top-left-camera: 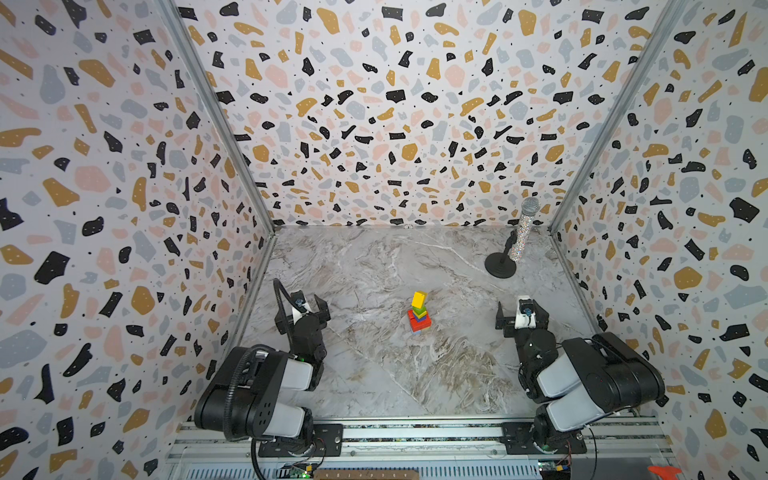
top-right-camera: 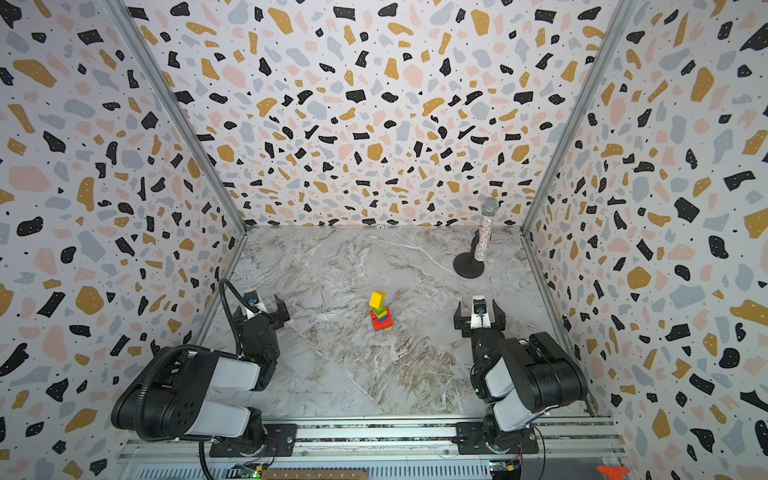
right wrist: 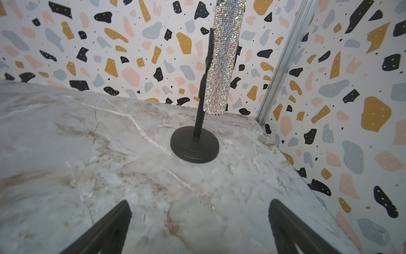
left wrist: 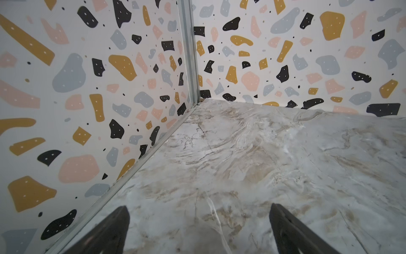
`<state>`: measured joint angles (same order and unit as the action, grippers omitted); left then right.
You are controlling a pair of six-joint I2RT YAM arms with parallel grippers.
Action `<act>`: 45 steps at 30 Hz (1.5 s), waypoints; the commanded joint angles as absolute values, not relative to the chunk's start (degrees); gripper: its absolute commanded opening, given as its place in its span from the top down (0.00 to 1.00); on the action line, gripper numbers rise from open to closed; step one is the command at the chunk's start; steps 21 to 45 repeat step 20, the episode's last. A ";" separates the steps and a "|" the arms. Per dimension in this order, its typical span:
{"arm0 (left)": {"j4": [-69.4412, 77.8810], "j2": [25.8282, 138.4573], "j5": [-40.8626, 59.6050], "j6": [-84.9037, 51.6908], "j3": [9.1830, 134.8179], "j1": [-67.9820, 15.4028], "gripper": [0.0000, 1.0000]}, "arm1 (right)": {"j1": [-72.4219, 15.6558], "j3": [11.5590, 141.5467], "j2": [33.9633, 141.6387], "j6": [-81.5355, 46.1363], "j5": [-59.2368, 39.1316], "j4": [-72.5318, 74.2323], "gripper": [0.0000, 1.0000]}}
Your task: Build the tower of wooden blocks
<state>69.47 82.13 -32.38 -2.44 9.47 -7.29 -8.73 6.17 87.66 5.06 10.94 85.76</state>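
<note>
One marble table point(top-left-camera: 374, 374) carries everything. Two arms sit at its near edge, the left gripper point(top-left-camera: 301, 309) at nine o'clock from the tower and the right gripper point(top-left-camera: 521, 309) at three o'clock, both well apart from it, each with jaws spread wide on nothing. One glittery microphone point(top-left-camera: 524, 232) stands upright on one black round stand point(top-left-camera: 500, 266) at two o'clock from the tower point(top-left-camera: 419, 319). That single tower stands near the table's middle, its long axis vertical and pointing up: a red base, thin blue and yellow layers, one green cube point(top-left-camera: 419, 311) and one yellow block point(top-left-camera: 419, 298) on top, turned slightly askew; the total block count cannot be told.
</note>
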 commanded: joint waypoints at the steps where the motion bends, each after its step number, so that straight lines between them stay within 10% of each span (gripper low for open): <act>1: 71.56 81.83 -31.46 -2.73 9.59 -6.68 0.00 | -4.59 11.62 86.31 0.64 2.24 73.27 0.01; 45: 70.80 81.38 -31.29 -2.87 9.67 -6.73 0.00 | -6.31 10.28 86.40 1.85 4.49 77.09 0.01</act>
